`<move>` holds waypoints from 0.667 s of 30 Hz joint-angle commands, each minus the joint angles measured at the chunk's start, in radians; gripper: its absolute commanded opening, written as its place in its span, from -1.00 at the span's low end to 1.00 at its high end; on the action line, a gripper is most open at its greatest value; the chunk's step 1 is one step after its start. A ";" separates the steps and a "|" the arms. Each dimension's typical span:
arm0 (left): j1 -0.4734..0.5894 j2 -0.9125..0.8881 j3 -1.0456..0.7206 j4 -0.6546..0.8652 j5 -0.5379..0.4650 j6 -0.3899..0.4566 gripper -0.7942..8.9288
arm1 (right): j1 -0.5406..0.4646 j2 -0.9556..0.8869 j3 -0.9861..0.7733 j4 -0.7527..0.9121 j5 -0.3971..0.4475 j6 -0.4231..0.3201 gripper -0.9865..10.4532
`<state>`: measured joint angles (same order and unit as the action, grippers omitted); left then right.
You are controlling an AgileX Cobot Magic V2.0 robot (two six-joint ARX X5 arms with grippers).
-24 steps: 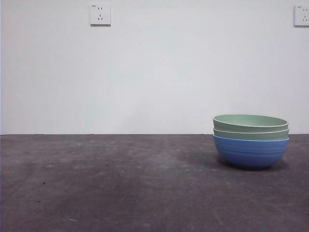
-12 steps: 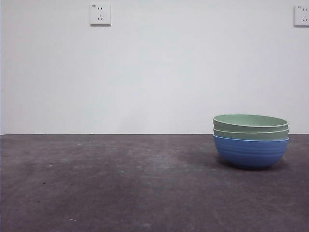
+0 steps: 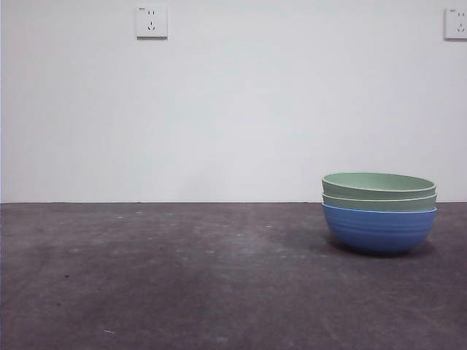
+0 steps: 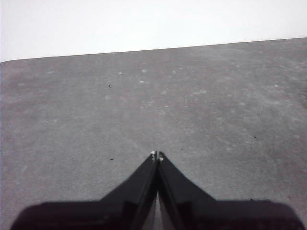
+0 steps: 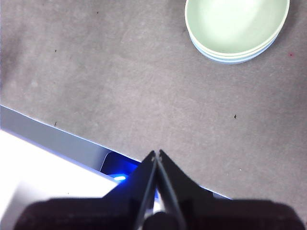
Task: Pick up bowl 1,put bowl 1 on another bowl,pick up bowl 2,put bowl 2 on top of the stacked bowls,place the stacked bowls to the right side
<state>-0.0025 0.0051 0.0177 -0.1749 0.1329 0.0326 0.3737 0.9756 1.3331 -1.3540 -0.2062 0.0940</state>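
Stacked bowls [image 3: 379, 213]: three round ribbed bowls nested upright, well to the right of the left wall socket [image 3: 152, 22] and below the right wall socket [image 3: 456, 23]; no claw touches them.
Blue bowl [image 3: 379, 229]: bottom of the stack, resting directly on the tabletop [image 3: 182, 277]; thin pale rim visible.
Upper green bowl [image 3: 379, 185]: seated in the lower green bowl [image 3: 379, 203], rims level and close together.
Handling (judgement): the bowls look rigid, smooth and fairly light; nested walls would likely slip against each other if tilted, so a hold on the rim, pinching all three walls, seems soundest.
Task state (judgement): stacking and placement to the right appear done.
Left claw [image 4: 157, 155]: jaws pressed together, holding nothing, above bare tabletop, the stack not in its view.
Right claw [image 5: 157, 153]: jaws likewise closed on nothing, well apart from the stack, near the tabletop's edge.
Surface: dark grey, matte, speckled and scuffed; likely offers good grip under the blue bowl.
Room: plain white wall behind the stack.
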 commanded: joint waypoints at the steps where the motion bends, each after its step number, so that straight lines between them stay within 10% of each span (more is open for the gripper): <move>1: 0.004 -0.003 -0.015 0.002 -0.001 -0.007 -0.84 | 0.001 -0.001 -0.006 -0.013 0.003 0.009 -0.82; 12: 0.004 -0.003 -0.014 0.002 -0.002 -0.007 -0.84 | -0.040 -0.033 -0.006 0.012 0.039 -0.089 -0.82; 20: 0.004 -0.003 -0.014 0.002 -0.001 -0.007 -0.84 | -0.223 -0.251 -0.167 0.460 -0.085 -0.137 -0.82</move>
<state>-0.0025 0.0051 0.0177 -0.1749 0.1329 0.0326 0.1638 0.7418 1.2053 -0.9325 -0.2825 -0.0269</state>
